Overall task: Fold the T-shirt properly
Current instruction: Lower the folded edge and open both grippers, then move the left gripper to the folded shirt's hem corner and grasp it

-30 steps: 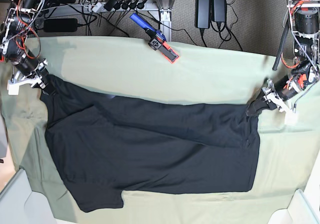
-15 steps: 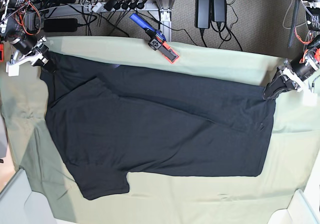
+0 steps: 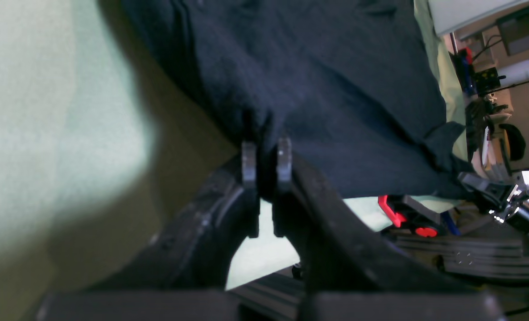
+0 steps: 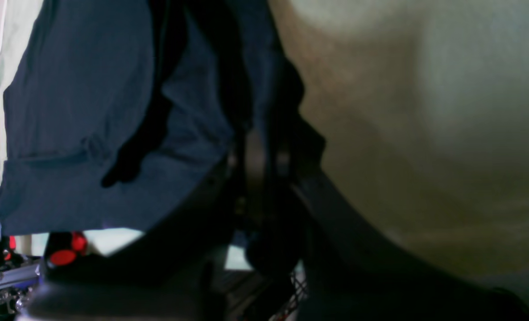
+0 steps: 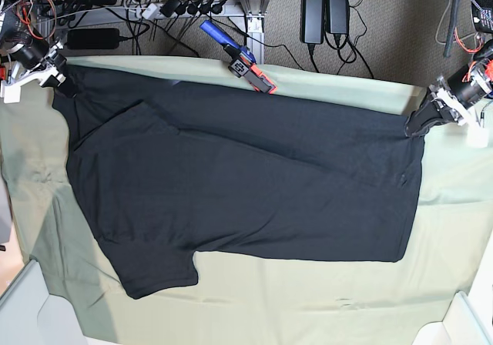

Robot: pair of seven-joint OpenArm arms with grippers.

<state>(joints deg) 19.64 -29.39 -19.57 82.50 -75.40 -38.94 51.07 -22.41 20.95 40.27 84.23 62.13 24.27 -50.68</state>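
The black T-shirt lies spread flat across the pale green sheet, one short sleeve pointing to the front left. In the base view my left gripper is shut on the shirt's far right corner, held taut. My right gripper is shut on the far left corner. Up close, the left wrist view shows the left gripper with dark T-shirt cloth pinched between its fingertips. The right gripper is buried in dark folds of the T-shirt.
A blue and red tool lies at the table's back edge, touching the shirt's top edge. Power bricks and cables sit on the floor behind. White bins stand at the front right and front left corners.
Both grippers have drawn the shirt's far edge toward the back of the table and outward. A folded-over band has opened out, and the cloth now lies wider and flatter.
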